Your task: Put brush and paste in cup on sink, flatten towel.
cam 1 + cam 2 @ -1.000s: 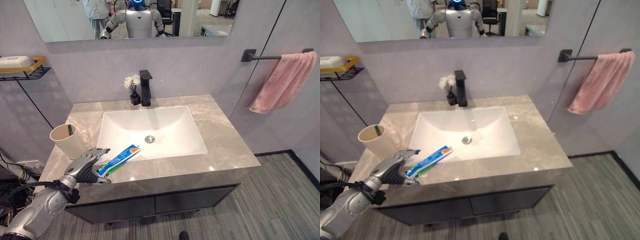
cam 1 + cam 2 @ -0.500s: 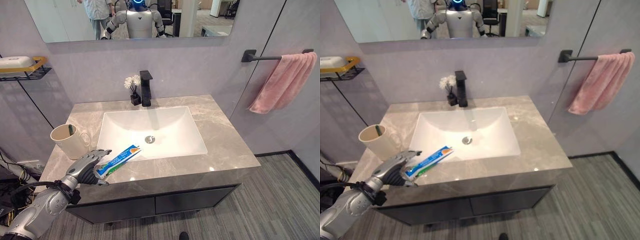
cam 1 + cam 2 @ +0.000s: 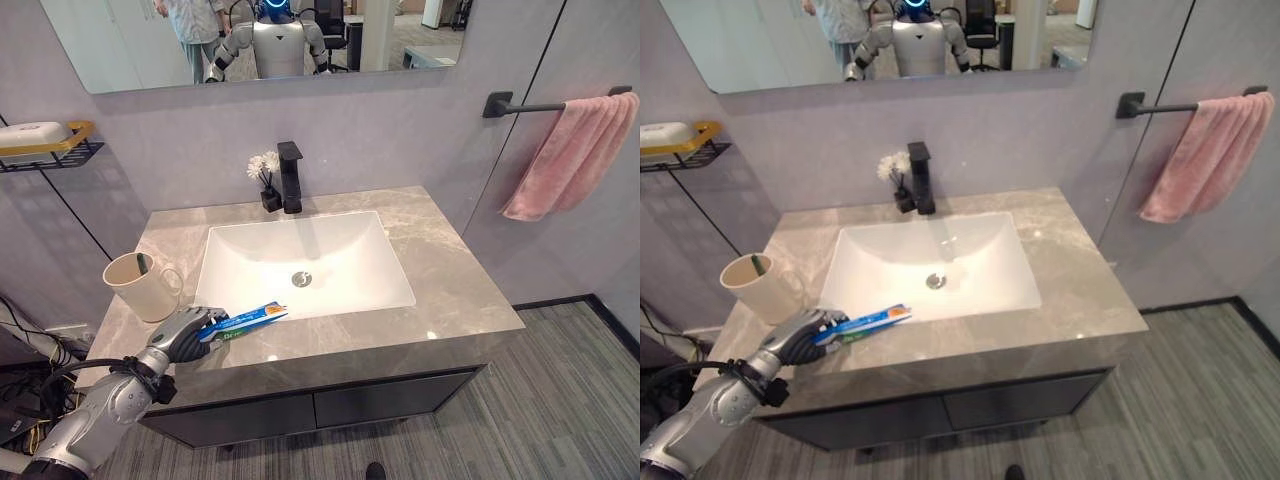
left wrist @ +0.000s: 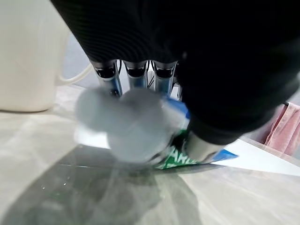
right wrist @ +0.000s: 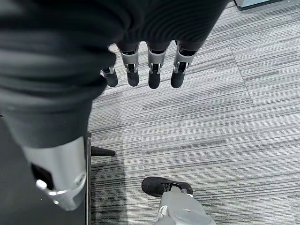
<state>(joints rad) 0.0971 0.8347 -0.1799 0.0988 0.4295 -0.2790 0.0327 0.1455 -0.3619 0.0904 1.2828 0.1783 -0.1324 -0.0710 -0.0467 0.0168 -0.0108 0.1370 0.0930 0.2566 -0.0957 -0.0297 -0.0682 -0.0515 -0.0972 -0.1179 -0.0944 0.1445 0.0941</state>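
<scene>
Grey marble desk, lower left: the left hand is pinching the blue-and-green toothpaste tube beside the cream ceramic cup; next, probably lifting it cupward.

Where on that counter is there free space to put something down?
The countertop right of the sink is bare, and so is the back left corner. The front left is crowded: the cup, and the left hand closed on the toothpaste.
</scene>
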